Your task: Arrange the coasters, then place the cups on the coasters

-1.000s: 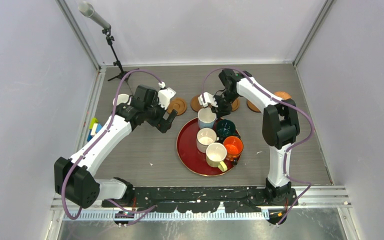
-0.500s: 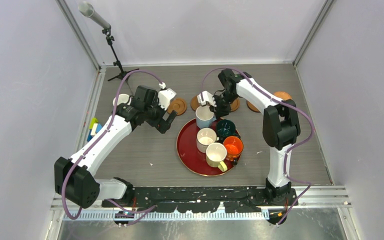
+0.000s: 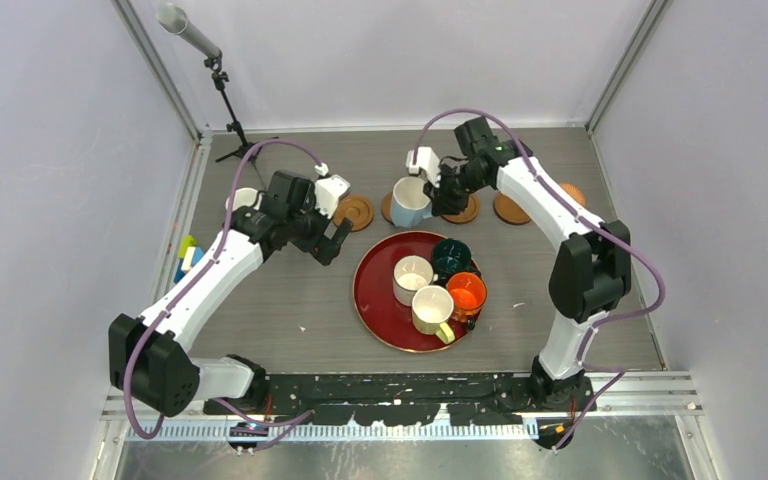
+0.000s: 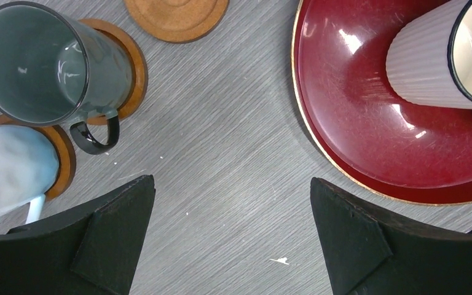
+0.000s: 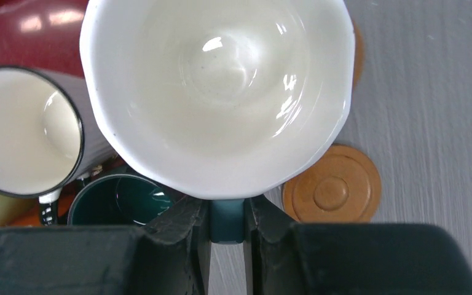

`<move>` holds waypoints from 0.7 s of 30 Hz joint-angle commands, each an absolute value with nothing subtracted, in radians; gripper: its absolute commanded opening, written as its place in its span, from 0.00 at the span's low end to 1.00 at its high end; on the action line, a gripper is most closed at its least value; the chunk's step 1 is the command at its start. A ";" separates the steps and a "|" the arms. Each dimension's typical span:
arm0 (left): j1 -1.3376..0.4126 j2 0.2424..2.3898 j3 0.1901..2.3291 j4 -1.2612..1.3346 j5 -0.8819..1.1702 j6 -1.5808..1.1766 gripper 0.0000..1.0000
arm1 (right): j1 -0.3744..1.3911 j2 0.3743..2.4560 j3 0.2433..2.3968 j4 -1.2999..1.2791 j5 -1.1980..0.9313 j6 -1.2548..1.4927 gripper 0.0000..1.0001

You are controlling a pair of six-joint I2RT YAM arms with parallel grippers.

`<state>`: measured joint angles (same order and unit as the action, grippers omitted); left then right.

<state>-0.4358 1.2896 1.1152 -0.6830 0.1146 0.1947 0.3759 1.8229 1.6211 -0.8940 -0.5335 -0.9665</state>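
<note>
Top external view: the right gripper [image 3: 432,188] pinches the light blue cup [image 3: 409,203] by its handle, aloft over the far coasters [image 3: 509,209] beyond the tray [image 3: 380,300]; the left gripper [image 3: 332,238] hangs spread. A thin handle pinch — the cup could swing, landing off-centre.

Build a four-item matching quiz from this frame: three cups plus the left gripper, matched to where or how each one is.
Column 1
1. light blue cup
2. orange cup
3. grey-green cup
4. left gripper

Column 2
A. on the red tray
B. open, holding nothing
C. standing on a coaster
D. gripped by the right gripper, off the tray

Pairs: 1-D, 2-A, 3-C, 4-B
</note>
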 commanded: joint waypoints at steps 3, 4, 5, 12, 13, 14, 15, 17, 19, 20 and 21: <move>-0.426 1.300 1.191 -0.611 0.096 0.128 1.00 | 0.293 1.678 1.623 -0.628 -0.415 -0.523 0.01; -0.427 1.307 1.203 -0.600 0.092 0.135 1.00 | 0.275 1.667 1.620 -0.605 -0.359 -0.462 0.01; -0.426 1.315 1.215 -0.589 0.081 0.142 1.00 | 0.263 1.656 1.616 -0.586 -0.296 -0.406 0.01; -0.419 1.362 1.282 -0.555 0.058 0.153 1.00 | 0.133 1.569 1.569 -0.539 0.063 -0.105 0.01; -0.419 1.366 1.283 -0.554 0.060 0.149 1.00 | 0.118 1.559 1.561 -0.538 0.112 -0.081 0.01; -0.419 1.369 1.285 -0.554 0.062 0.147 1.00 | 0.102 1.551 1.552 -0.541 0.150 -0.052 0.01; -0.419 1.372 1.286 -0.555 0.063 0.145 1.00 | 0.082 1.544 1.544 -0.542 0.185 -0.022 0.00; -0.419 1.380 1.293 -0.556 0.062 0.146 1.00 | 0.039 1.537 1.529 -0.553 0.198 0.031 0.00; -0.419 1.384 1.302 -0.558 0.059 0.151 1.00 | 0.000 1.536 1.517 -0.565 0.202 0.068 0.01; -0.418 1.386 1.304 -0.556 0.055 0.153 1.00 | -0.029 1.538 1.512 -0.570 0.202 0.077 0.01; -0.417 1.386 1.305 -0.551 0.050 0.154 1.00 | -0.050 1.541 1.509 -0.575 0.197 0.084 0.01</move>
